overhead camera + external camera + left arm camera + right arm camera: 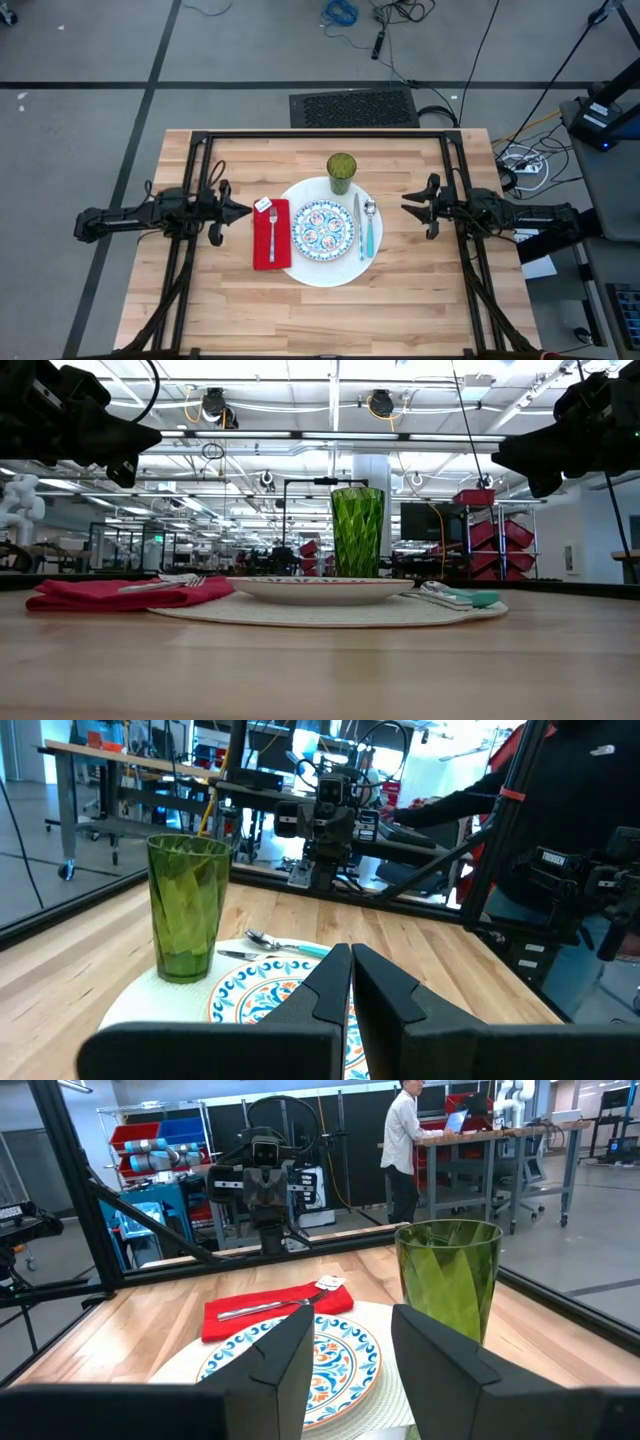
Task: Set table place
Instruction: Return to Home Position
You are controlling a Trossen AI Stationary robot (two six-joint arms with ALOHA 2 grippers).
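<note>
On the table (pixel 330 320), a big white round placemat (pixel 318 273) lies at the middle. The small blue-patterned plate (pixel 322 230) rests on it. A green cup (pixel 342 173) stands upright at the placemat's far edge. Left of the plate lies the red napkin (pixel 262 245) with the fork (pixel 271 232) on top. Knife (pixel 356 215) and teal-handled spoon (pixel 368 228) lie on the placemat's right side. My left gripper (pixel 248 210) hovers shut just left of the napkin. My right gripper (pixel 404 204) hovers open right of the spoon, holding nothing.
Black frame rails (pixel 320 134) run along the table's far side and down past both arms. A dark floor grate (pixel 353 107) lies beyond the far edge. A person (pixel 405 1140) stands at a bench far behind. Bare wood (pixel 320 320) spreads along the near edge.
</note>
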